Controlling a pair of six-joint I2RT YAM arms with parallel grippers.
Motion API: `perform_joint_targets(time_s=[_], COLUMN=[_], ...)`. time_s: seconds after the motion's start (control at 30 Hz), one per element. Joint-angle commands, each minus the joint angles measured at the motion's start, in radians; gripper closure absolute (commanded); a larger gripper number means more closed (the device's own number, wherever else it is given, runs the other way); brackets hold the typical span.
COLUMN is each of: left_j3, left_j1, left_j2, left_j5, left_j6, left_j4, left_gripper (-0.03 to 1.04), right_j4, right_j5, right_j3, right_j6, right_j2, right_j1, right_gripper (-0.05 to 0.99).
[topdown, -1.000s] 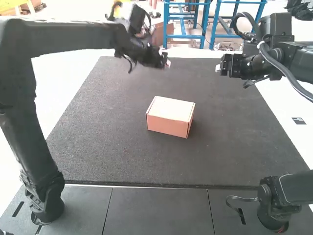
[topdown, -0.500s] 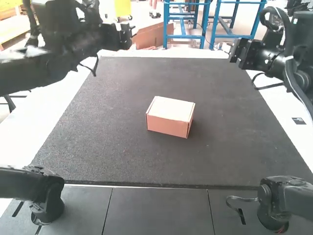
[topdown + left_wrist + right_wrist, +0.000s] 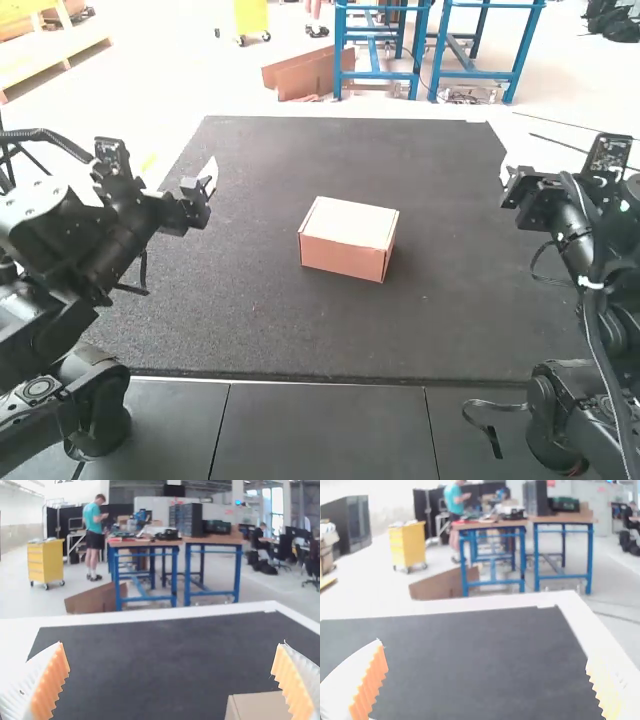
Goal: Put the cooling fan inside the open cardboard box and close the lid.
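Dark mat [image 3: 250, 300], closed cardboard box [image 3: 348, 238] centred — left gripper [image 3: 171, 645], right gripper [image 3: 483, 652] splayed wide.

My left arm [image 3: 60, 235] and right arm [image 3: 575, 225] are matte black, trailing black cables [image 3: 596, 325]; white ribbed fingers [image 3: 22, 690] carry orange sawtooth pads [image 3: 50, 682].

Matt, smooth cardboard box [image 3: 348, 238]; rough black mat [image 3: 250, 300] (grainy, felt-like).

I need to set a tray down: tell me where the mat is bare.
The mat lies bare all around the cardboard box: widest behind it toward the far edge, also before it. Tighter at the side edges, where the left gripper and right gripper hang.
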State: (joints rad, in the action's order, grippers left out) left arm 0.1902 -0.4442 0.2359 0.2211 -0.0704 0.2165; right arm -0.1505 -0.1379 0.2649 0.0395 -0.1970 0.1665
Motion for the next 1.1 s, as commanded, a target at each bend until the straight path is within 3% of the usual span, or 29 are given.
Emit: perform_joint_targets(time_s=[0.0,0.13,0.2,0.27,0.37,0.47,0.6,0.67,0.77,1.07], left_j3=[-0.072,-0.167,-0.187,-0.192,-0.192,-0.192,-0.192,-0.192,-0.193,-0.193], left_j1=[0.007,0.007,0.010,0.019,0.048,0.111,0.239,0.299,0.352,0.366], left_j2=[-0.119,-0.244,-0.230,-0.236,-0.236,-0.237,-0.237,-0.236,-0.236,-0.236], left_j5=[0.049,0.072,0.096,0.106,0.106,0.106,0.103,0.084,0.064,0.069], left_j6=[0.011,0.011,0.001,-0.031,-0.101,-0.132,-0.147,-0.144,-0.126,-0.124], left_j4=[-0.002,-0.043,-0.043,-0.092,-0.157,-0.183,-0.209,-0.218,-0.233,-0.253], left_gripper=[0.05,0.05,0.05,0.05,0.05,0.05,0.05,0.05,0.05,0.05], right_j4=[-0.060,-0.147,-0.156,-0.141,0.017,0.083,0.146,0.164,0.167,0.155], right_j5=[-0.054,-0.063,-0.034,0.006,0.047,0.083,0.130,0.141,0.144,0.146], right_j3=[-0.027,-0.162,-0.227,-0.266,-0.265,-0.266,-0.266,-0.266,-0.266,-0.265], right_j6=[0.088,0.097,0.097,0.076,0.043,0.034,0.039,0.046,0.048,0.045], right_j2=[0.050,0.108,0.174,0.206,0.199,0.199,0.200,0.199,0.200,0.197], right_j1=[-0.038,-0.084,-0.111,-0.131,-0.133,-0.130,-0.125,-0.125,-0.127,-0.122], right_gripper=[0.02,0.02,0.02,0.02,0.02,0.02,0.02,0.02,0.02,0.02])
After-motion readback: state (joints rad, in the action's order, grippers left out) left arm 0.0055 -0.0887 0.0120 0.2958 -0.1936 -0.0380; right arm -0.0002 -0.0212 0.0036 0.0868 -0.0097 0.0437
